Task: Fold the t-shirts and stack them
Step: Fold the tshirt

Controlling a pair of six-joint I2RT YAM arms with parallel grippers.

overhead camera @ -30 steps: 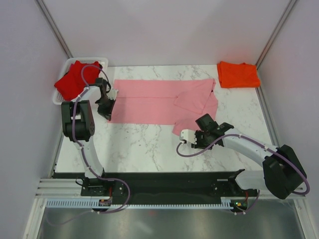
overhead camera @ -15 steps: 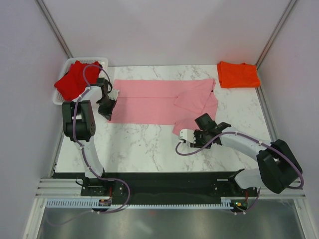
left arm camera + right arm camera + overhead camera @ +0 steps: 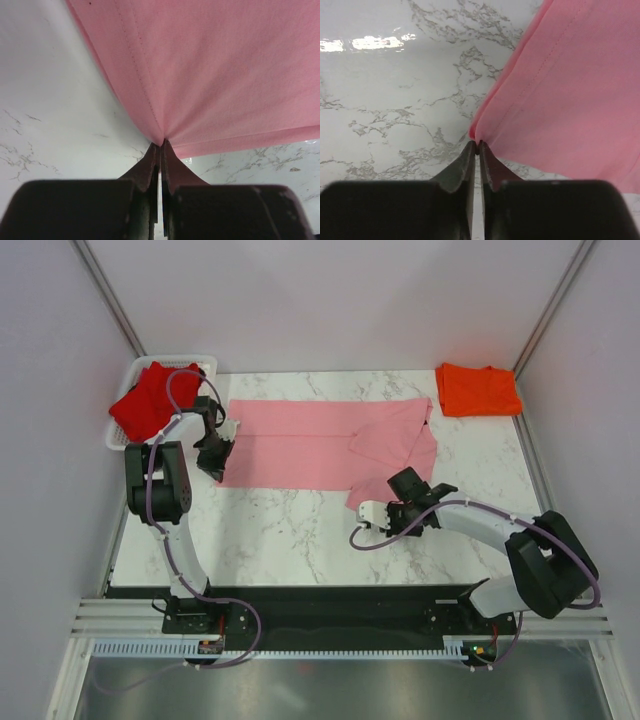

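The light pink t-shirt [image 3: 300, 443] lies spread across the marble table, its right part folded over itself. My left gripper [image 3: 214, 462] is shut on the shirt's left edge; the left wrist view shows the pink cloth [image 3: 210, 65] pinched at the fingertips [image 3: 155, 155]. My right gripper [image 3: 400, 492] is shut on the shirt's near right edge; the right wrist view shows the pink hem [image 3: 560, 90] pinched between its fingertips [image 3: 470, 157]. The bright orange t-shirt [image 3: 478, 390] lies folded at the back right corner. The deep red t-shirt [image 3: 148, 402] lies crumpled in the basket.
A white mesh basket [image 3: 193, 361] stands at the back left corner, beside the left arm. Bare marble [image 3: 290, 530] stretches in front of the pink shirt. Walls close in the table at the back and both sides.
The right gripper has come down and closed on the shirt's edge. The left gripper has barely moved.
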